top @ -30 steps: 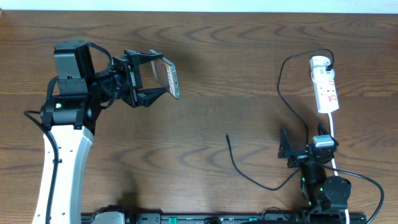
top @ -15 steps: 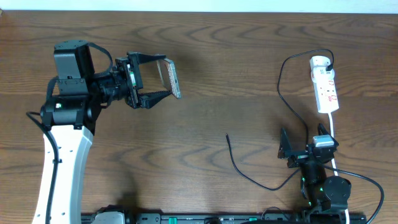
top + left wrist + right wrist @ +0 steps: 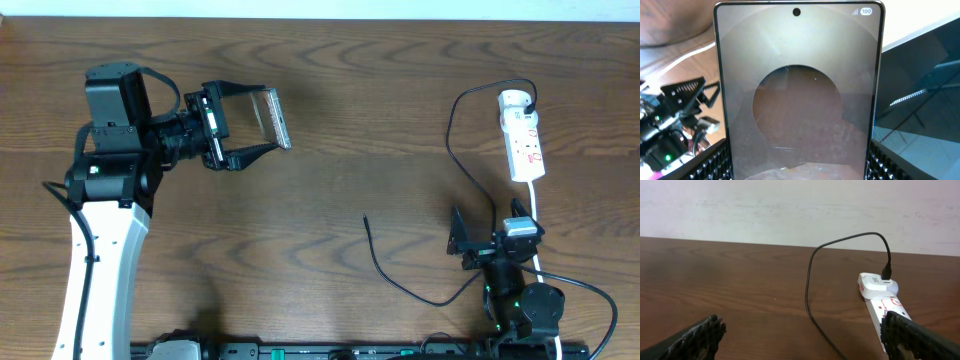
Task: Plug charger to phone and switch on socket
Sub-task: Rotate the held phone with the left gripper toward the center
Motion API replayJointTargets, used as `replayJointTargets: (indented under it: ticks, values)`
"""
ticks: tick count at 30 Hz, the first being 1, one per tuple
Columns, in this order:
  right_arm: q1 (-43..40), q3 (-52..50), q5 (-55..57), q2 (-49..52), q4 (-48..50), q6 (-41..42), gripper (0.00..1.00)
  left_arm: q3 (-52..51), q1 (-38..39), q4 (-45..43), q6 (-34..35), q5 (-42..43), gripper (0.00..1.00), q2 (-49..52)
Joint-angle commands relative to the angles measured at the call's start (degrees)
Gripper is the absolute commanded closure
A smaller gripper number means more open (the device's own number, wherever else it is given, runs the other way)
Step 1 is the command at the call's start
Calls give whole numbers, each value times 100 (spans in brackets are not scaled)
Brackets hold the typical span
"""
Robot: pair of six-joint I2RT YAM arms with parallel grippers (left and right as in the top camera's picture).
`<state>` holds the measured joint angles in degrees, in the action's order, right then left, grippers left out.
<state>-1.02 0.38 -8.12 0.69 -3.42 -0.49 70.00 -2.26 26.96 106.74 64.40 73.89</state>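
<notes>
The left claw (image 3: 265, 118) is gripping the phone (image 3: 277, 120) by its long edges; the right claw (image 3: 490, 225) is sitting wide open near the socket (image 3: 524, 145).

Dark wood table (image 3: 330, 190), pale wall (image 3: 790, 205)
Wavy grain all over, and the wall sits right behind the table's far edge.
</notes>
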Motion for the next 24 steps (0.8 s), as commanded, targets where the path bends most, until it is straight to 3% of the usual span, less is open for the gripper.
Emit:
replayJointTargets:
  ticks: [1, 6, 12, 19, 24]
  values:
    - [31, -7, 4, -31, -24, -42, 1, 52, -31, -35, -697, -284, 93, -17]
    - [31, -7, 4, -31, -24, -42, 1, 50, -28, 796, -2199, -1639, 93, -17]
    - [31, -7, 4, -31, -24, -42, 1, 50, 72, 2138, -3257, -4221, 93, -15]
    - [31, -7, 4, -31, -24, -44, 1, -26, 503, 3056, -3536, -6865, 93, -13]
    - [31, -7, 4, -31, -24, -42, 1, -234, 625, 3088, -3536, -7307, 93, 24]
